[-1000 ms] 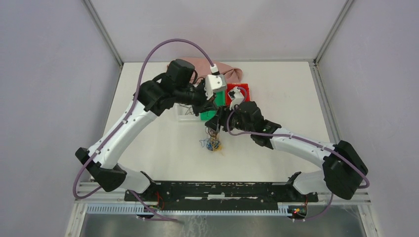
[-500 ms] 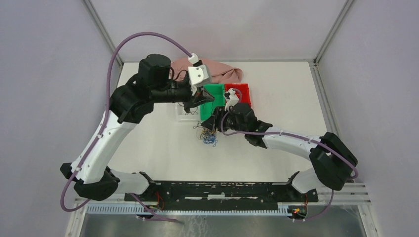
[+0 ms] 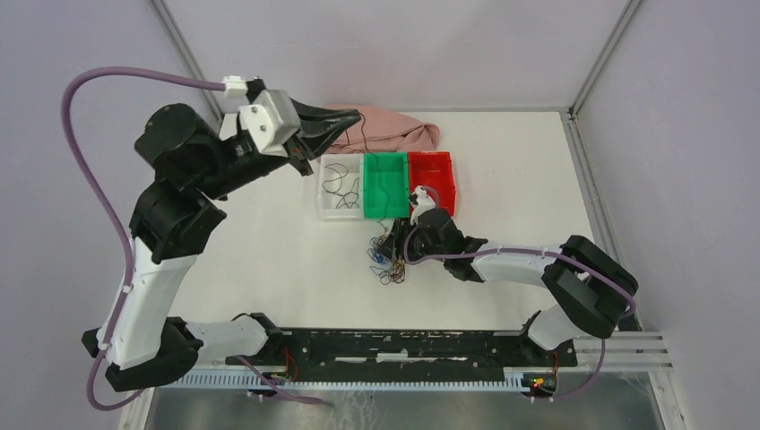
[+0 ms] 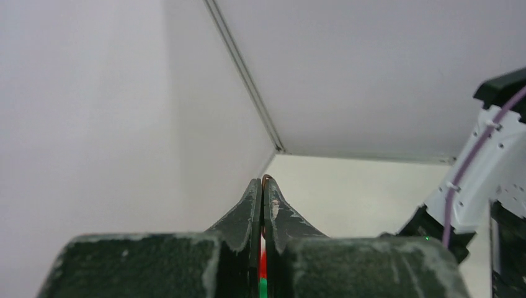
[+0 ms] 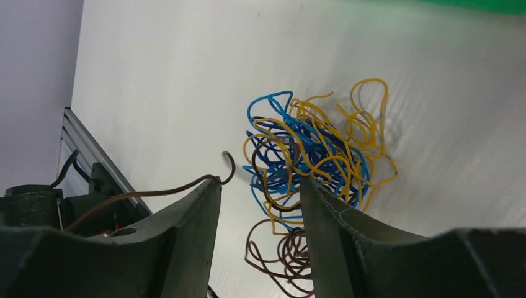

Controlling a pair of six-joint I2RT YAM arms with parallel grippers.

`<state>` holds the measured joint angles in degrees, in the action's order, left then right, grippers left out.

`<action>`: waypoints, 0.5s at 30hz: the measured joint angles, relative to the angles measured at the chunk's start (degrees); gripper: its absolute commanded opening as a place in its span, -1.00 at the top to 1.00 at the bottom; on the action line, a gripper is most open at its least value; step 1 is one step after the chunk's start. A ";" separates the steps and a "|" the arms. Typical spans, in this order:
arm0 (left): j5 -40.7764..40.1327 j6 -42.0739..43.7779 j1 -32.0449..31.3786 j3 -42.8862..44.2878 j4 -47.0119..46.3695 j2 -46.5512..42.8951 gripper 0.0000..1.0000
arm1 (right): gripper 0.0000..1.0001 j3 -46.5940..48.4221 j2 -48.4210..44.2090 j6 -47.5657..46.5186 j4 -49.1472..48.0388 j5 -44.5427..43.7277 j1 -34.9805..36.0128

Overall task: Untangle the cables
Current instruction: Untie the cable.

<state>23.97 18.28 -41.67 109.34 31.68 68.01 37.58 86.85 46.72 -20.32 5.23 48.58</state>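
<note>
The bundle of thin curly blue, yellow-orange and dark brown cables [image 3: 387,260] lies near the middle of the white tabletop [image 3: 269,260], on the near side of three small bins. In the right wrist view it is a loose knot, blue and yellow loops laced through one another [image 5: 310,149] and a separate dark brown coil beside them.

The right tool [image 5: 260,186] hangs just over this knot with its jaws apart and nothing clamped; a stray brown strand [image 5: 155,191] hooks over one finger. The left tool [image 4: 263,183] is raised high toward the far left corner, pinched closed on a thin brown wire [image 4: 267,177] whose end peeps out at its tips.

The cables look very light and springy, likely to drag their neighbours along when one is pulled and to slide on the smooth surface, so the heap probably needs pinning. The best hold seems to be a free end or an outer loop, such as the yellow arcs at the edge, not the dense middle.

The clear bin [image 3: 339,188] holding dark wires, the green plastic bin [image 3: 385,184] and the red plastic bin [image 3: 432,170] stand side by side toward the far edge, with a crumpled pink cloth [image 3: 399,127] behind them. Pale grey walls and metal corner posts close in the tabletop.
</note>
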 measured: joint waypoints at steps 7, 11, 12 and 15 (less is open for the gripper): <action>-7.82 0.24 -0.09 -1.11 -14.43 -3.39 0.94 | -0.14 -1.70 0.24 0.04 -0.37 -1.44 0.17; -13.99 2.49 -0.09 -1.42 -24.22 -3.80 0.94 | -0.19 -1.81 0.24 0.04 -0.46 -1.92 0.20; -15.34 3.34 -0.09 -0.15 -26.08 -3.15 0.94 | -0.22 -1.81 0.24 0.04 -0.46 -2.12 0.26; -18.14 5.46 -0.09 3.96 -31.30 -1.01 0.94 | -0.33 -1.81 0.20 0.02 -0.42 -2.69 0.55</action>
<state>5.82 23.75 -41.76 113.30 0.38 67.00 35.77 87.05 46.74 -20.73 2.55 49.12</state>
